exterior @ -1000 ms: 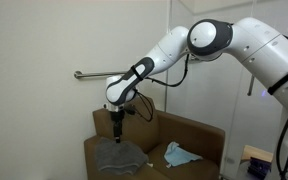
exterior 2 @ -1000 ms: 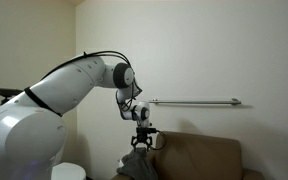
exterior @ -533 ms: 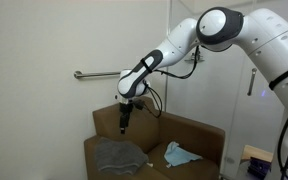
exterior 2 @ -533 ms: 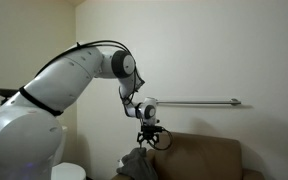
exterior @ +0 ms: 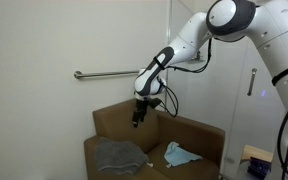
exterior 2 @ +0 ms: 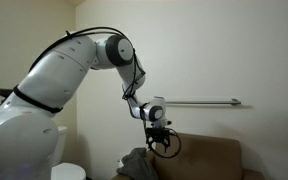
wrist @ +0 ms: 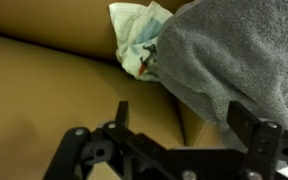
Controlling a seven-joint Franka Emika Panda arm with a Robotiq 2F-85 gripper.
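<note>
My gripper [exterior: 137, 120] hangs open and empty in the air above the brown sofa [exterior: 199, 131], in front of its backrest. A crumpled grey towel [exterior: 117, 155] lies on the seat below and to one side of it. A light blue cloth [exterior: 178, 154] lies on the seat's other side. In an exterior view the gripper [exterior 2: 160, 143] hovers above the middle of the sofa. The wrist view shows the gripper [wrist: 181, 115] with its fingers spread wide over the sofa seat [wrist: 44, 90], the grey towel [wrist: 234, 60] and the pale cloth [wrist: 134, 35] beyond them.
A metal rail [exterior: 109, 74] runs along the wall above the sofa's backrest; it shows again as the rail [exterior 2: 199, 102] behind the arm. A white door with a handle [exterior: 252, 86] stands beside the sofa. A box [exterior: 255, 158] sits low at the frame's edge.
The arm has lifted off the grey towel and swung across toward the middle of the sofa. The jaws stayed open with nothing in them. The towel and cloth have not moved.
</note>
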